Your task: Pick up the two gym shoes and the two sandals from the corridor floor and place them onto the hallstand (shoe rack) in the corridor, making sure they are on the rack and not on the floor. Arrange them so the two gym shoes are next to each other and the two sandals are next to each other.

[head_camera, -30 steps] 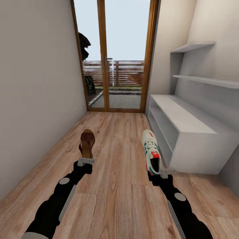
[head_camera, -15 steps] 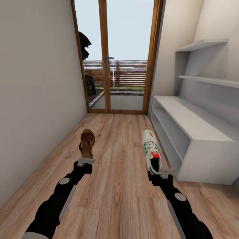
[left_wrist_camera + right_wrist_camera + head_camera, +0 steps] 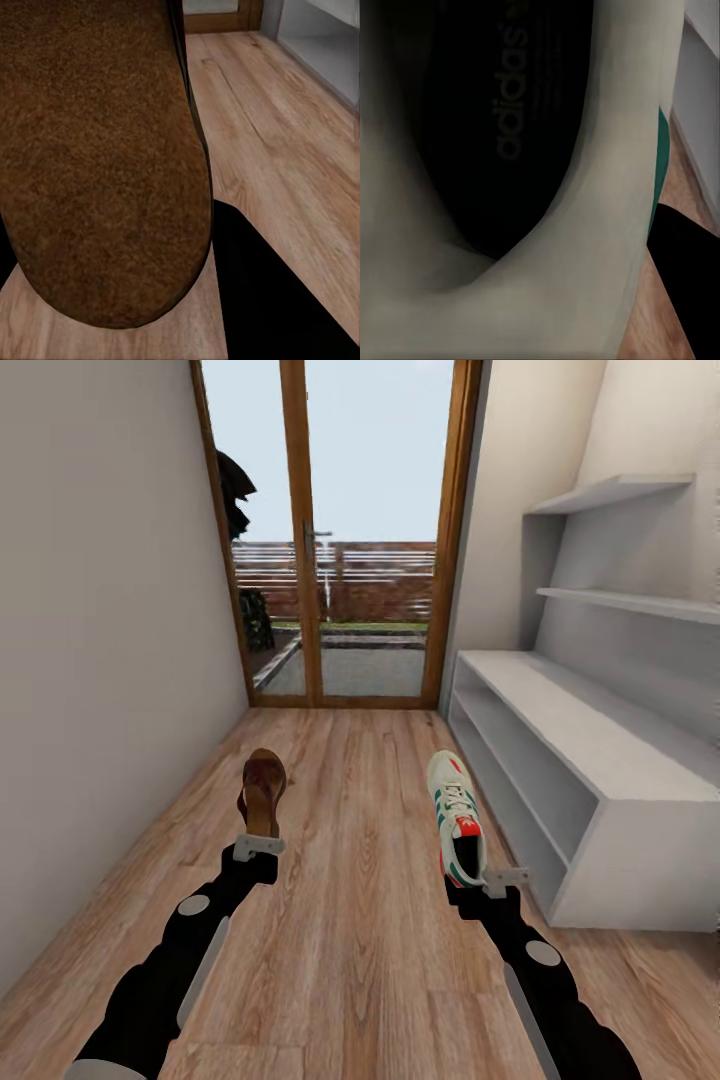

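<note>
- One sandal (image 3: 263, 792) is up off the corridor floor (image 3: 350, 920), pinched at its heel end by the left claw (image 3: 259, 847), toe pointing away toward the glass door (image 3: 335, 530).
- From the left wrist camera, that sandal (image 3: 97, 157) is a broad brown fuzzy surface with a dark edge, with floor planks (image 3: 277, 150) running past beside it.
- One gym shoe (image 3: 456, 815) is carried the same way by the right claw (image 3: 500, 880), which grips it at the heel; white upper, green stripes, red patch on the tongue, toe aimed at the door.
- Through the right wrist camera I look straight into that shoe's dark opening (image 3: 502, 112), with brand lettering on the insole and a sliver of green sole at the side.
- So the count here is one sandal and one gym shoe, each in its own claw, both held above the floor and well apart from each other.
- The hallstand (image 3: 590, 760) runs along the wall on the robot's right: a low white unit with two long open tiers.
- Two staggered white wall shelves (image 3: 620, 595) hang above its back, the upper one shorter.
- The gym shoe is near the hallstand's front end but not on it.
- Two black arms, one per side, reach forward from the bottom of the head view.
</note>
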Controlling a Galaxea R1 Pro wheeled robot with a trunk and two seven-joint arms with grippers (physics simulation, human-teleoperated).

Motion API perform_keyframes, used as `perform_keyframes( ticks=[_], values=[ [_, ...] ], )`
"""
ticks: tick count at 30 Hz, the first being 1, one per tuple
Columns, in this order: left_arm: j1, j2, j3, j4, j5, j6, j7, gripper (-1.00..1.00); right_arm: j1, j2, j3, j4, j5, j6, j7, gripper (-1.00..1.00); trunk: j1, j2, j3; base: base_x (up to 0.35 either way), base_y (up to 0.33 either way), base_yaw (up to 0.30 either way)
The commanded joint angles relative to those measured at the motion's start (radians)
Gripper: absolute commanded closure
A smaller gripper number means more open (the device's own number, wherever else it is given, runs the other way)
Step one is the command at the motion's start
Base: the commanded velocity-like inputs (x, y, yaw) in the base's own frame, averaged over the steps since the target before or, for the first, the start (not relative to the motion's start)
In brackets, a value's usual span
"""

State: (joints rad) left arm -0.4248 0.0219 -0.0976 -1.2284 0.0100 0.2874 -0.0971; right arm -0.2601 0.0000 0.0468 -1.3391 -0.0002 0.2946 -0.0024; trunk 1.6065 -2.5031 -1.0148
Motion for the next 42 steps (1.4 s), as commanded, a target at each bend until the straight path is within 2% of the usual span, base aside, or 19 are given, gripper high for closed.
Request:
perform_keyframes(
  ticks=[1, 26, 35, 42],
  values=[
    [0.0, 0.001, -0.001, -0.002, -0.003, 0.006, -0.003, 1.0, -0.001, 0.0, 0.001, -0.002, 0.0, 0.006, -0.001, 1.0, 0.0, 0.0, -0.001, 0.266, 0.215, -0.198],
    [-0.001, 0.0, -0.001, -0.002, -0.002, 0.006, -0.003, 1.0, -0.001, 0.0, 0.001, -0.001, 0.0, 0.006, -0.001, 1.0, 0.0, 0.0, -0.001, 0.175, 0.279, -0.012],
    [-0.001, 0.0, -0.001, -0.002, -0.002, 0.006, -0.003, 1.0, -0.001, 0.0, 0.001, -0.002, 0.0, 0.006, -0.001, 1.0, 0.0, 0.0, -0.001, 0.241, 0.256, -0.195],
    [0.0, 0.0, -0.001, -0.002, -0.002, 0.006, -0.003, 1.0, -0.001, 0.0, 0.001, -0.002, 0.002, 0.006, -0.001, 1.0, 0.0, 0.0, -0.001, 0.265, 0.239, -0.038]
  ],
)
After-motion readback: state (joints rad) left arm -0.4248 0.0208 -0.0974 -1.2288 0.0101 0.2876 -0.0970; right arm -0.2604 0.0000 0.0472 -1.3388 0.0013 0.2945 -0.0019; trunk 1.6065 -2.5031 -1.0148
